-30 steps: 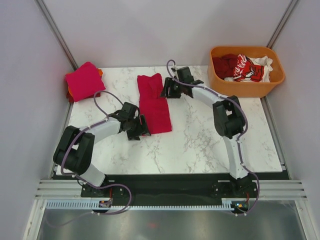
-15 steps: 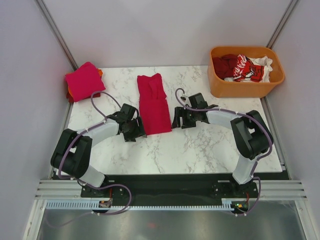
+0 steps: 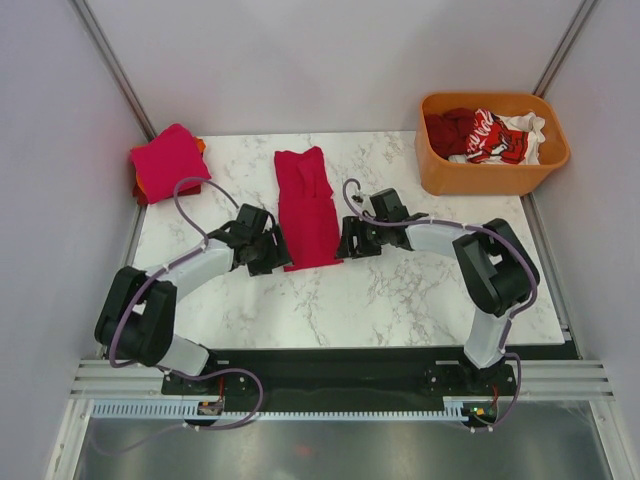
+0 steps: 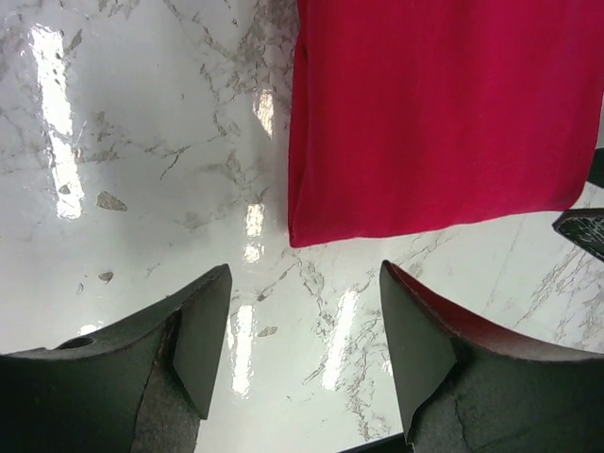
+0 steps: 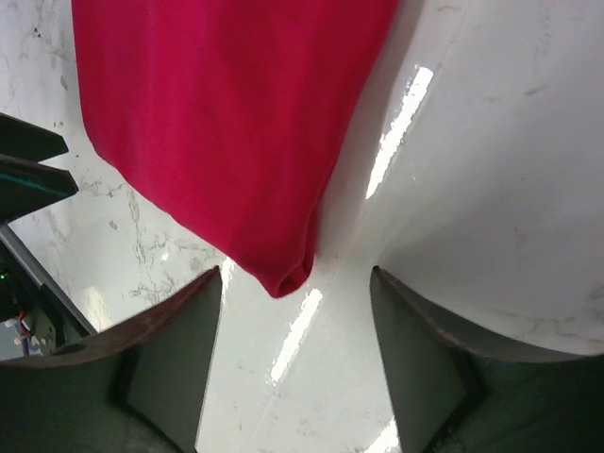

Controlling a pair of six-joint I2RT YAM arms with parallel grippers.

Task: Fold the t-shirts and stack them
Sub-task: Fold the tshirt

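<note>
Crimson t-shirt (image 3: 306,208) lies as a long strip mid-tabletop (image 3: 400,290), near hem btwn the two arms. Left claw (image 4: 304,274) and right claw (image 5: 295,276) are both spread and empty, each just short of a near corner. Next, prob.: pinch both corners thru all layers at equal depth, lift together, fold away evenly. Can't tell layer count at hem. Pink-red shirt (image 3: 168,160) covers most of the far-left stack. Orange tub (image 3: 492,172) contents are jumbled.

Bare table (image 3: 385,165) lies open between crimson t-shirt (image 3: 305,205) and orange tub (image 3: 480,180).
</note>
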